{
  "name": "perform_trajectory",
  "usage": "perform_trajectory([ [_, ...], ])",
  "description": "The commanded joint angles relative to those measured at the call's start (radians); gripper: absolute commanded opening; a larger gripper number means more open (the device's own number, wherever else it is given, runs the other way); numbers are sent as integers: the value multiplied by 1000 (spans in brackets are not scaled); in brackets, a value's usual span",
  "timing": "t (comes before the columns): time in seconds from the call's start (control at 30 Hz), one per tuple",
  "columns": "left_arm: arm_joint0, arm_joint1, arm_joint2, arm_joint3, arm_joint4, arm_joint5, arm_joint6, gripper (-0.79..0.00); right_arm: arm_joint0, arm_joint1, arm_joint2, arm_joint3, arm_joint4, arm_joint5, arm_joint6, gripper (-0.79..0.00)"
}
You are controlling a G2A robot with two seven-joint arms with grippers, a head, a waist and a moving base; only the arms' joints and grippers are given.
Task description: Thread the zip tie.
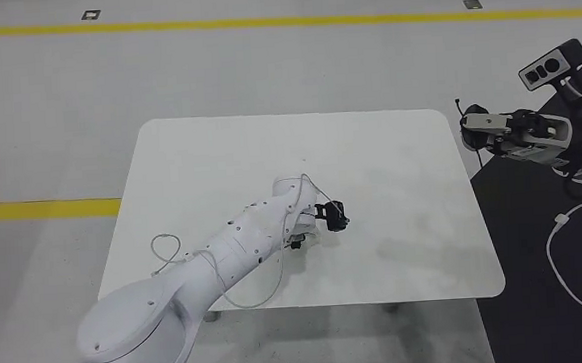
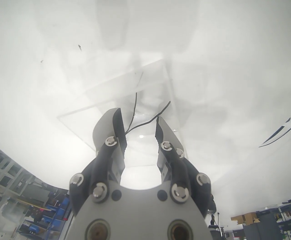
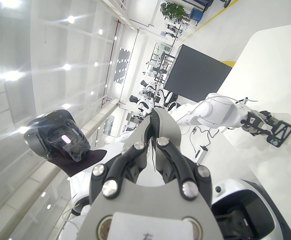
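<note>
Zip tie (image 2: pixel 135 106) shows as thin black strands just ahead of my left pincer (image 2: pixel 138 116), over a clear sheet-like piece (image 2: pixel 102 100) on the white table (image 1: pixel 269 143). Two strands fan out from a point close against one of my pads (image 2: pixel 119 127), and I cannot tell whether they touch it. From above, my left arm (image 1: pixel 225 256) reaches in from the lower left of the frame. That pincer (image 1: pixel 335 217) sits near the centre, low over the tabletop, with its fingers spread apart and gripping nothing. Over on my right side, my right pincer (image 3: pixel 154 113) is up off the table, fingers pressed together on a thin dark strip (image 3: pixel 154 163) that runs down the seam. It may be another tie, but I cannot be sure.

I judge the tie to be very light, springy and slick, stiff along its length yet quick to flick away if nudged. Lying near-flat on a smooth surface, it will be awkward to pinch. I would take it across its width, near where the strands meet, leaving the tail free to feed through the head. I would close gently so it does not squirt out
</note>
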State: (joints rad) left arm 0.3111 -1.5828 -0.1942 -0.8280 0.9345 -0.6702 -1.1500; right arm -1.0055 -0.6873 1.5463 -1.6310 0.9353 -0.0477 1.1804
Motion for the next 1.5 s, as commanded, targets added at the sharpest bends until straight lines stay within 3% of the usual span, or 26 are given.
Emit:
perform_trajectory([
  [0.0, 0, -7, 2, 13, -4, -5, 5, -502, 0, 0, 0, 0, 0, 0, 0, -785],
  [0.1, -4, -16, 2, 30, -2, -12, 12, -557, 0, 0, 0, 0, 0, 0, 0, -785],
  [0.57, -10, -38, -19, 35, 32, -8, 26, -616, 0, 0, 0, 0, 0, 0, 0, -785],
  [1.1, -2, -26, -53, -10, 48, 3, -3, -619, 0, 0, 0, 0, 0, 0, 0, -785],
  [1.47, 9, -25, -70, 5, 63, -2, 2, -616, 0, 0, 0, 0, 0, 0, 0, -785],
])
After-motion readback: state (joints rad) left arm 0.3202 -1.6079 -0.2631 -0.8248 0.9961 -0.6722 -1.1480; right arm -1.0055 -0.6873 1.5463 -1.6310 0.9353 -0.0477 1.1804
